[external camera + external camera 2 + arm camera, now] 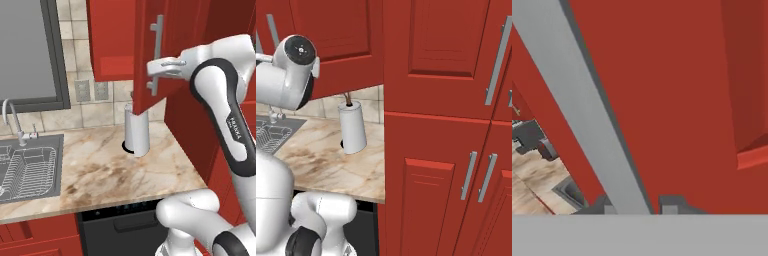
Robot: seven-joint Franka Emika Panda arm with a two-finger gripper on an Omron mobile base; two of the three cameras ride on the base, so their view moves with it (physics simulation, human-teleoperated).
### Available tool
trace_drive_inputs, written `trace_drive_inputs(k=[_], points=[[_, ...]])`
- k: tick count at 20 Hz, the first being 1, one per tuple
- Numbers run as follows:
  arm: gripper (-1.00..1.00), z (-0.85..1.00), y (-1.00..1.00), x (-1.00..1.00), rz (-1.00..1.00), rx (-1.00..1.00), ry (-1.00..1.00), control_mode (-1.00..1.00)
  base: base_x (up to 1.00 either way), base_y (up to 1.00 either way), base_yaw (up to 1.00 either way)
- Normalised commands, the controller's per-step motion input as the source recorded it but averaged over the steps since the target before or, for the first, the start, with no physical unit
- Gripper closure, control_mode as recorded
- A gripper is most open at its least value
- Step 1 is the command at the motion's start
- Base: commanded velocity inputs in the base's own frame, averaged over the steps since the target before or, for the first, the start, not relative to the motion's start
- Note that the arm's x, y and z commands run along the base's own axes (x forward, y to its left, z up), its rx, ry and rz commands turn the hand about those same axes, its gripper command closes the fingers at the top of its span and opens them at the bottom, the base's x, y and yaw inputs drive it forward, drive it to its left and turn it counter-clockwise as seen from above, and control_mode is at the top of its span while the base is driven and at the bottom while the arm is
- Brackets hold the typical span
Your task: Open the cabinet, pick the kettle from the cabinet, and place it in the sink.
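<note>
Below cabinet door [150, 55]; paper-towel roll [137, 132].

Beige marble counter [115, 170], white paper-towel roll [137, 134] upright near back wall, steel sink [31, 167] inset at left

Paper-towel roll [137, 134] top behind door [150, 55]

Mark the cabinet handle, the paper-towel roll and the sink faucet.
cabinet handle [157, 50]: left base view, middle of the silver bar.
paper-towel roll [137, 132]: left base view, its white side.
sink faucet [12, 117]: left base view, curved chrome neck.
</note>
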Motion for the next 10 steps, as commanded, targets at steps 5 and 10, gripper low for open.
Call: trace_drive_inputs(k=[5,10], points=[[1.00,-0.05,-0.48,-0.57,0.13,0.16,0.00,-1.00,0.00,0.00,0.00],[1.00,-0.05,-0.45,-0.51,0.09,0.14,0.00,-1.00,0.00,0.00,0.00]])
